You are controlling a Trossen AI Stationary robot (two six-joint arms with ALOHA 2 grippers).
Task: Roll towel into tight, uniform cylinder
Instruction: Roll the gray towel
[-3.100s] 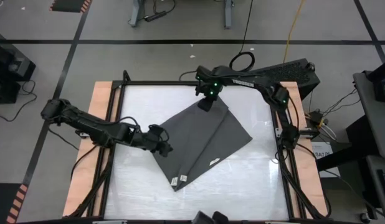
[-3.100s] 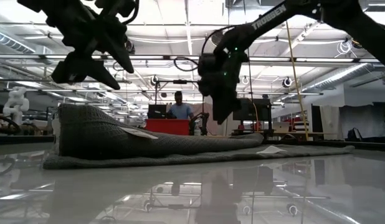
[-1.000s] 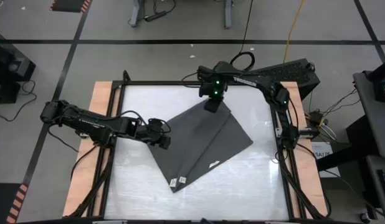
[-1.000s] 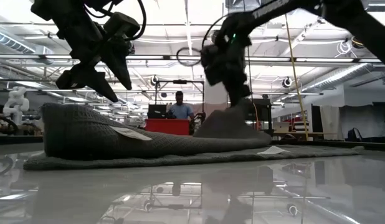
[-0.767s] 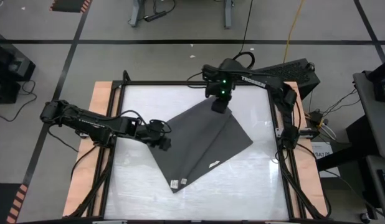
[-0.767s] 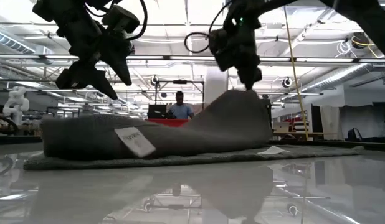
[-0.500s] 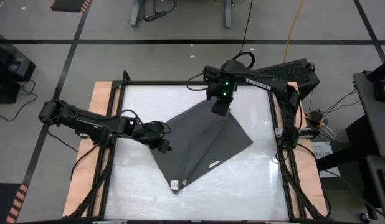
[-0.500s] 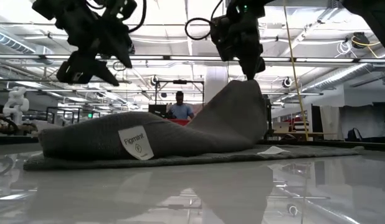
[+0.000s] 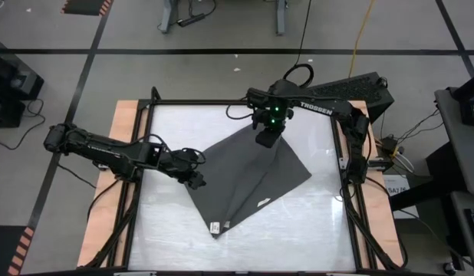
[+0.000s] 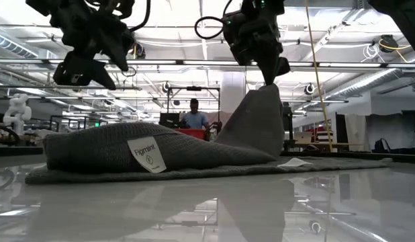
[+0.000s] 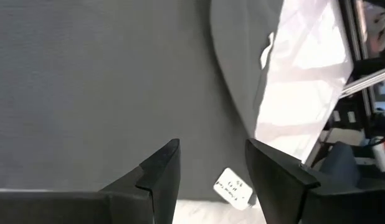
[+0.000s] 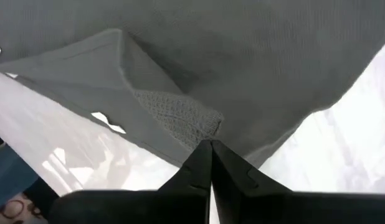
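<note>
Glossy white table (image 9: 176, 230) bears charcoal towel (image 9: 252, 172), corner pinched up by right claw (image 9: 266, 139).

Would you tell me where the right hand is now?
In the high view the right hand is at the towel's far corner, pinching it up off the table.

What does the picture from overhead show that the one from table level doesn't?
Only overhead: the towel's whole diamond outline on the white table, and the left gripper at its left edge.

Only table level: how high the right gripper lifts the pinched corner, and a person in the room behind.

Both: towel and both arms.
</note>
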